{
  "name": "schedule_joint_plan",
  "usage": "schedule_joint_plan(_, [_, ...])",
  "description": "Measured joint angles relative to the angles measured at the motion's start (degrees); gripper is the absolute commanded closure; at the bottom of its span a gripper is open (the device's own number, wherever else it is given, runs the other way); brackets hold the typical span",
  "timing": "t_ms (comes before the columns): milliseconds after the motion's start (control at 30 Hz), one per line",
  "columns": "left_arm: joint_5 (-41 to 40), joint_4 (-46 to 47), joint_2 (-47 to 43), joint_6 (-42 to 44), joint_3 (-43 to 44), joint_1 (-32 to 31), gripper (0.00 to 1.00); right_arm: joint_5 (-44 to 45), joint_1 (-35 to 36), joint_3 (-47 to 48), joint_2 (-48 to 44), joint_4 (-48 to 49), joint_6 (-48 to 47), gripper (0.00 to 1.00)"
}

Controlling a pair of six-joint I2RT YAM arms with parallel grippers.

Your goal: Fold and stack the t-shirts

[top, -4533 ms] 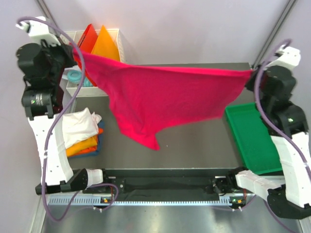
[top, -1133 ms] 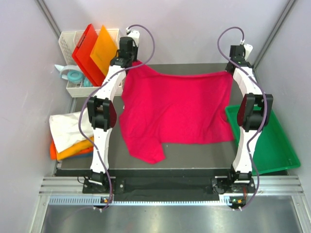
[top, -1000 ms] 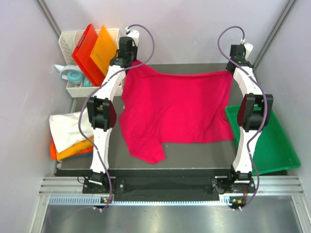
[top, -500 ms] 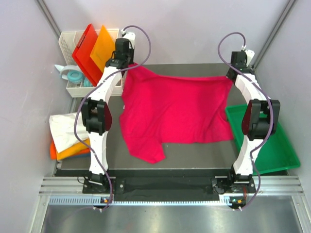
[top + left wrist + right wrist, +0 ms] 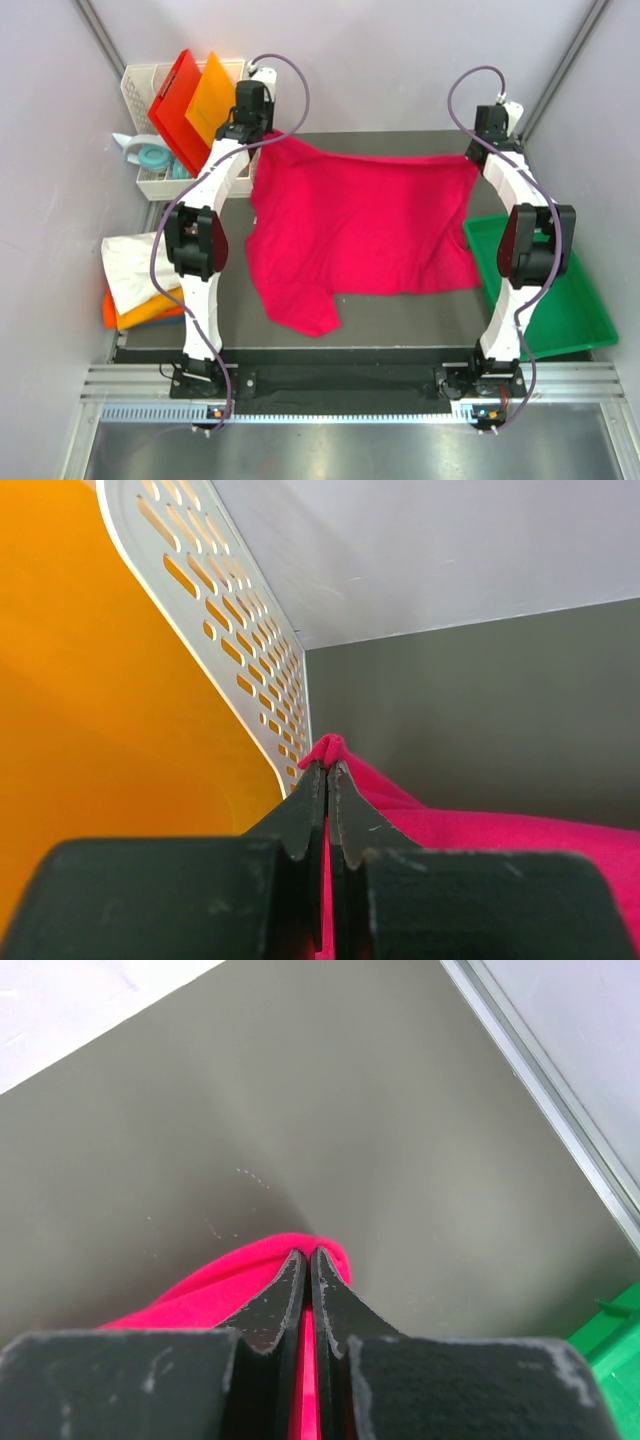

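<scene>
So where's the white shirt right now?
In the top view, the white t-shirt lies on the far left, atop the folded orange t-shirt, just outside the left arm.

Robot lab: enclosed table (image 5: 400, 314), aluminium rail (image 5: 350, 398)

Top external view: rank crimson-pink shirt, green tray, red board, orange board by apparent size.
1. crimson-pink shirt
2. green tray
3. red board and orange board: about alike and overlapping, so unranked.

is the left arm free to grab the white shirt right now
Probably not yet: the left gripper is shut on a far corner of the pink shirt. The white shirt lies uncovered beside that arm, so nothing else seems to block it.
</scene>
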Motion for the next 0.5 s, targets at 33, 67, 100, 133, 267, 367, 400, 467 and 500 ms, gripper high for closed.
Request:
schedule_joint_plan(33, [-0.11, 0.00, 0.00, 0.04, -0.26, 0.00, 1.00, -0.07, 0.02, 0.33, 0.22, -0.04, 0.00, 0.71])
schedule_joint_plan(67, [-0.13, 0.00, 0.00, 0.09, -0.28, 0.00, 1.00, -0.37, 0.02, 0.74, 0.59, 0.04, 0.11, 0.61])
schedule_joint_plan(100, [-0.15, 0.04, 0.00, 0.15, -0.31, 0.00, 1.00, -0.68, 0.00, 1.14, 0.87, 0.04, 0.09, 0.41])
schedule_joint_plan(133, [-0.17, 0.11, 0.00, 0.17, -0.31, 0.00, 1.00, -0.94, 0.02, 1.25, 1.11, 0.13, 0.31, 0.34])
schedule_joint_plan(267, [-0.28, 0.35, 0.02, 0.39, -0.31, -0.04, 1.00, -2.08, 0.00, 1.25, 1.18, 0.37, 0.04, 0.17])
schedule_joint_plan(367, [-0.26, 0.59, 0.02, 0.70, -0.31, -0.20, 1.00, -2.56, 0.46, 0.46, 0.37, 0.70, -0.13, 0.49])
schedule_joint_plan(400, [-0.26, 0.61, 0.02, 0.81, -0.31, -0.37, 1.00, -2.78, 0.74, -1.11, -0.90, 0.92, -0.11, 0.71])
schedule_joint_plan(467, [-0.13, 0.66, 0.02, 0.85, -0.31, -0.57, 1.00, -3.28, 1.68, -5.70, -4.96, 0.98, 0.20, 1.00])
schedule_joint_plan(500, [-0.02, 0.76, 0.02, 0.85, -0.33, -0.70, 1.00, -3.52, 2.34, -8.52, -7.63, 0.76, 0.59, 1.00])
